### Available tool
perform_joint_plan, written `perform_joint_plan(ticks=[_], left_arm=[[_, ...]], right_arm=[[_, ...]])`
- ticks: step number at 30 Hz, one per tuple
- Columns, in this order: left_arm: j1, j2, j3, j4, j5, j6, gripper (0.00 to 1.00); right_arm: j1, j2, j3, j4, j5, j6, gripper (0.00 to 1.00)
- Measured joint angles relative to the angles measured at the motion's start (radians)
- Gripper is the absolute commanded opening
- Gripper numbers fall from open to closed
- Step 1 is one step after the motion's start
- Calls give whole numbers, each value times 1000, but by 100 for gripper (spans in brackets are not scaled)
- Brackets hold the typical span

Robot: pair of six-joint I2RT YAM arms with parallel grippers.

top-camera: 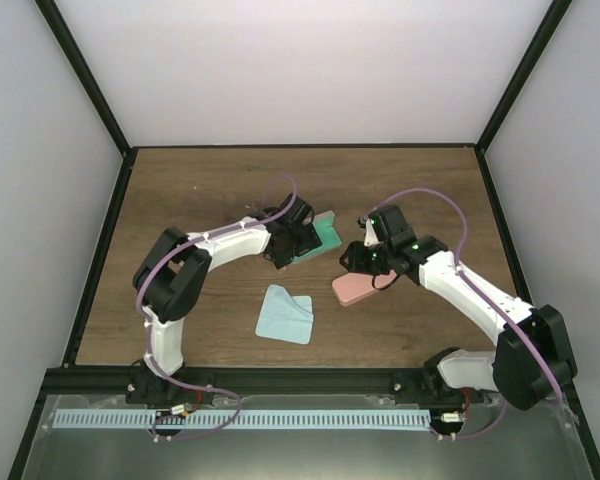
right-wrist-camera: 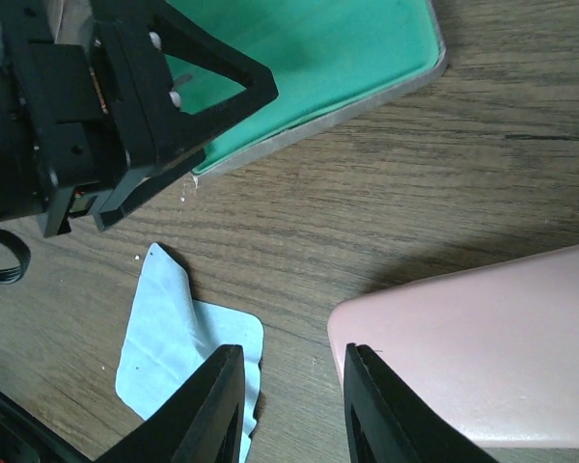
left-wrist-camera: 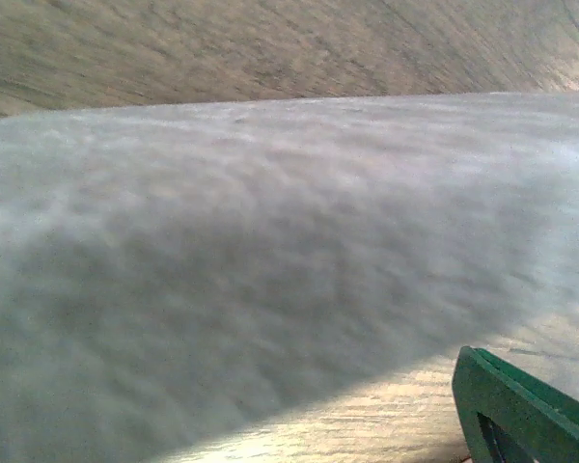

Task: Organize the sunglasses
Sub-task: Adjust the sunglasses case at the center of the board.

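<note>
Your left claw [top-camera: 283, 243] sits over the open green-lined case [top-camera: 325, 233]; you cannot tell whether it is spread. The blue cloth [top-camera: 286, 314] lies nearer. No sunglasses show, perhaps hidden inside that case. Your right claw [right-wrist-camera: 291, 367], slightly spread and pinching nothing, rests at the pink case [right-wrist-camera: 482, 347]. This looks like the packing step; next, probably shut the green-lined case.

Left hand [top-camera: 298, 243] over green case [top-camera: 326, 236]; pink case [top-camera: 352, 290], cloth [top-camera: 286, 315] nearby; far table [top-camera: 230, 180] free.

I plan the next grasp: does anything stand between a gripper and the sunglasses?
No sunglasses show in any view. The left gripper is at the green-lined case, the right gripper beside the pink case; whether they hide them cannot be told.
</note>
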Motion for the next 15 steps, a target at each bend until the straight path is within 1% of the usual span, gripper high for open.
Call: perform_joint_plan(ticks=[3, 7, 8, 11, 15], left_arm=[[-6, -29, -13, -7, -24, 35, 96], [-19, -33, -13, -13, -86, 94, 96], [-24, -33, -13, -16, -104, 110, 95], [-43, -33, -13, -17, -142, 145, 83], [-82, -33, -13, -20, -177, 178, 76]], right_arm=[[0, 1, -2, 9, 0, 0, 30], [0, 5, -6, 18, -2, 0, 31], [0, 6, -8, 21, -3, 0, 30], [0, 11, -18, 26, -6, -1, 30], [0, 18, -22, 31, -8, -2, 30]])
